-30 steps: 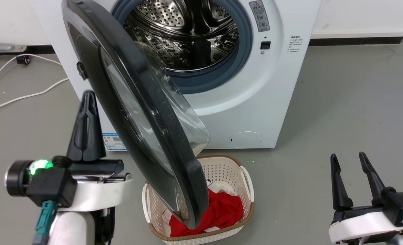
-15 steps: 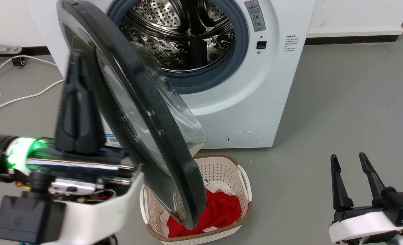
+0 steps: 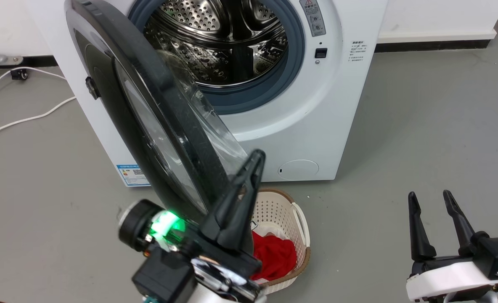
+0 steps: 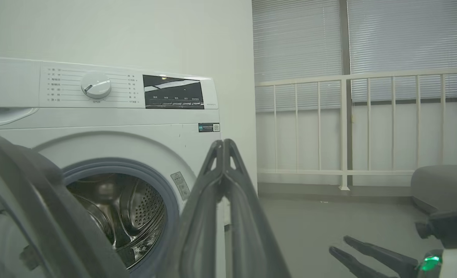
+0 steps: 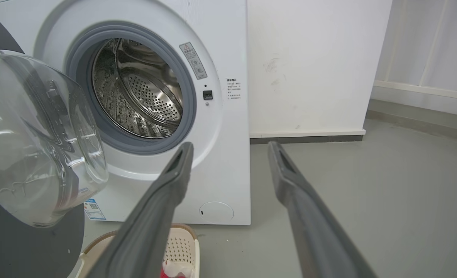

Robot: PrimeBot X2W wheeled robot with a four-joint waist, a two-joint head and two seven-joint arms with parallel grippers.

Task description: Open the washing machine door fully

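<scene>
As the washing machine door (image 3: pixel 165 105) stands: partway open, just left of our left gripper (image 3: pixel 256 158), its glass bowl (image 3: pixel 219 134) facing the drum (image 3: pixel 228 38)
Left jaws: pressed together, empty; the tip lies near the bowl's lower edge, and we cannot tell whether it touches
Right gripper (image 3: pixel 428 197): jaws spread, empty, well apart from the door
Step, we judge: push the door's inner face leftward, away from the drum
Doing it well: we press on the dark rim rather than the glass, follow the door's swing, and stay clear of the basket (image 3: pixel 301 219) beneath the left jaws

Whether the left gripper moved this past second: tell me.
Yes: left gripper went from left of the round glossy black washing machine door rightward to its lower edge.
</scene>
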